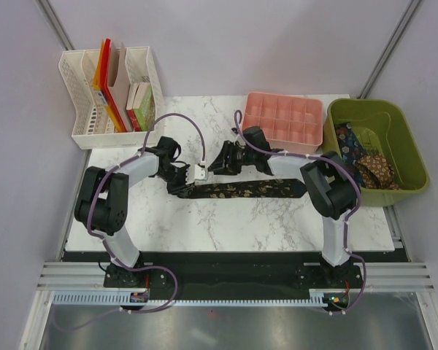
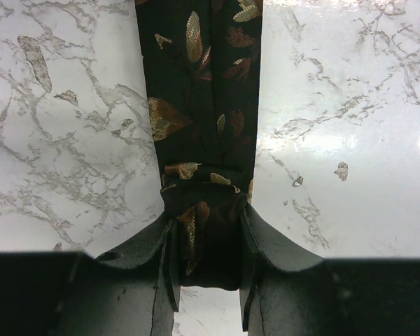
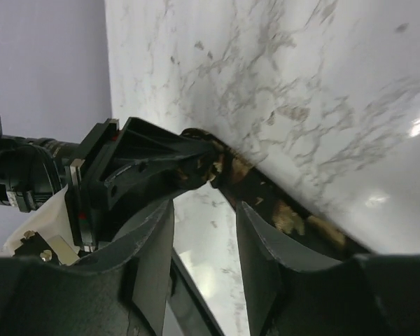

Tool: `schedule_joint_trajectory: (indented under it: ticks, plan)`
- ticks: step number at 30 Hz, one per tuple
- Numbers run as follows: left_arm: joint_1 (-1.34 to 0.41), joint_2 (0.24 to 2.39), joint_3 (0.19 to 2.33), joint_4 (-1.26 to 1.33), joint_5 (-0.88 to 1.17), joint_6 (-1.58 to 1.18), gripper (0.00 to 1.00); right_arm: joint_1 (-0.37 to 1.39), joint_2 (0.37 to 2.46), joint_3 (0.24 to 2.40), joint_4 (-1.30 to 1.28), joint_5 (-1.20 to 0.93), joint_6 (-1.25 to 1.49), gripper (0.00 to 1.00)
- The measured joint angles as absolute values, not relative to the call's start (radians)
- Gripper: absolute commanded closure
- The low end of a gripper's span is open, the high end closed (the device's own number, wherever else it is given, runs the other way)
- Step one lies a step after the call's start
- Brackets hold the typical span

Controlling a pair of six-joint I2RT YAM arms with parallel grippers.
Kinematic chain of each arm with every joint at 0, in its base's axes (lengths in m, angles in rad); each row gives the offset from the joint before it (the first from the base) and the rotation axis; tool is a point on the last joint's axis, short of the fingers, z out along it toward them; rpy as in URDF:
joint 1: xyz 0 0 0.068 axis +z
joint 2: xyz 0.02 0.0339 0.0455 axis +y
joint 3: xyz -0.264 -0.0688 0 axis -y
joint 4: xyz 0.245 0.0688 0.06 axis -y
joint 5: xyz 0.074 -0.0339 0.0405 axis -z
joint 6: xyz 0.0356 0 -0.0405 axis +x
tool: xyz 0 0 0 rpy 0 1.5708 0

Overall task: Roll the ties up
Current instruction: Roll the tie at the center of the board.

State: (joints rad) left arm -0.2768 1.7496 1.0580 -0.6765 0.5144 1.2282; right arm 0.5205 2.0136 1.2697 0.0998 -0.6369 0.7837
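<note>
At the far left, a white plastic lattice file rack (image 1: 109,95) is standing at the back corner, holding upright books and folders (image 1: 117,87) in orange, brown and green. Further right, a pink plastic compartment tray (image 1: 285,120) is sitting at the back edge of the white marble-patterned tabletop (image 1: 226,226). Just beside it on the right, a green plastic bin (image 1: 379,149) is holding a loose heap of dark patterned fabric ties (image 1: 365,164), some with blue flowers and some with gold-brown ones.

The left arm is bending sharply at the elbow and reaching inward, with the left gripper (image 2: 206,238) pointing low along the tabletop. Its jaws are pinching partway closed around the end of a long black fabric necktie with gold-brown leaves (image 1: 248,189). The right arm is folding back on itself and stretching leftward, bringing the right gripper (image 1: 217,166) close to the left one. Its jaws are standing apart with only marble showing between them, gripping nothing.

The necktie is lying flat across the middle of the tabletop, running from the left gripper towards the right arm. The end in the jaws is bunching into a small fold or first turn, while the rest is stretching out straight and smooth.
</note>
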Motion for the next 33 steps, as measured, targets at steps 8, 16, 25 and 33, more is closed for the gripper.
schedule_joint_trajectory:
  ticks: [8,16,25,33]
  plan:
    - [-0.277,1.752,1.061,-0.681,0.515,1.227,0.90,0.663,2.089,1.153,0.435,-0.627,1.146,0.51]
    - [-0.276,1.752,1.061,-0.683,0.516,1.226,0.90,0.711,2.144,1.153,0.530,-0.591,1.239,0.51]
    - [-0.276,1.752,1.061,-0.683,0.516,1.226,0.90,0.722,2.195,1.154,0.572,-0.545,1.248,0.56]
    - [-0.274,1.752,1.061,-0.688,0.515,1.224,0.90,0.733,2.210,1.155,0.630,-0.537,1.290,0.81]
